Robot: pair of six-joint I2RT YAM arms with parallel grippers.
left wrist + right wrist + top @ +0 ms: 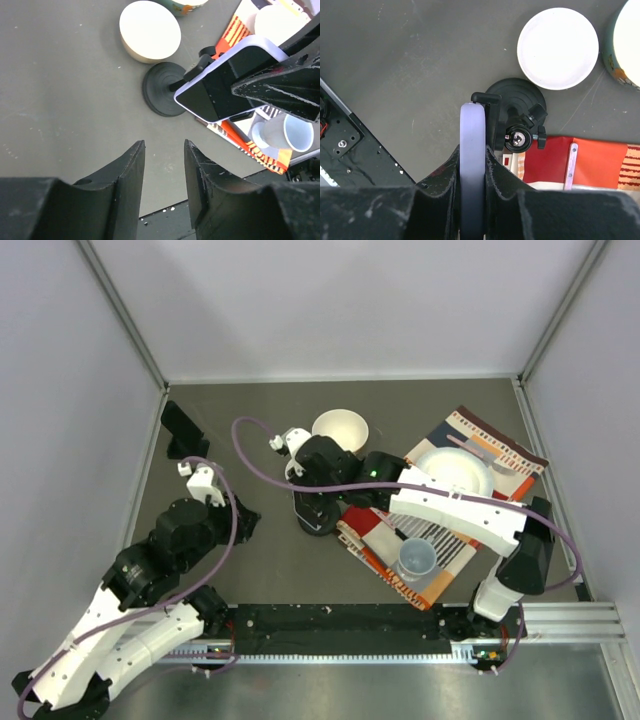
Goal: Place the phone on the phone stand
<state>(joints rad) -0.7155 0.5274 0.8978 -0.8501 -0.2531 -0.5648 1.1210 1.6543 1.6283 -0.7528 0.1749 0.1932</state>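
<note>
The phone (225, 85) has a lavender case and a dark screen. My right gripper (472, 150) is shut on its front and back faces and holds it tilted, just above and beside the black phone stand (512, 97). The stand has a round base (162, 90) and a ball-joint cradle (520, 137). The phone's top edge (472, 112) lies close against the cradle's clip; I cannot tell whether it rests in it. In the top view my right gripper (322, 468) covers the phone, and the stand base (316, 514) shows below it. My left gripper (164, 146) is open and empty, left of the stand (243, 521).
A white round dish (150, 31) lies just beyond the stand. A bowl with a green outside sits behind it. A striped cloth (500, 450) at the right holds a white plate (455, 472) and a clear cup (417, 560). A black object (185, 430) stands by the left wall.
</note>
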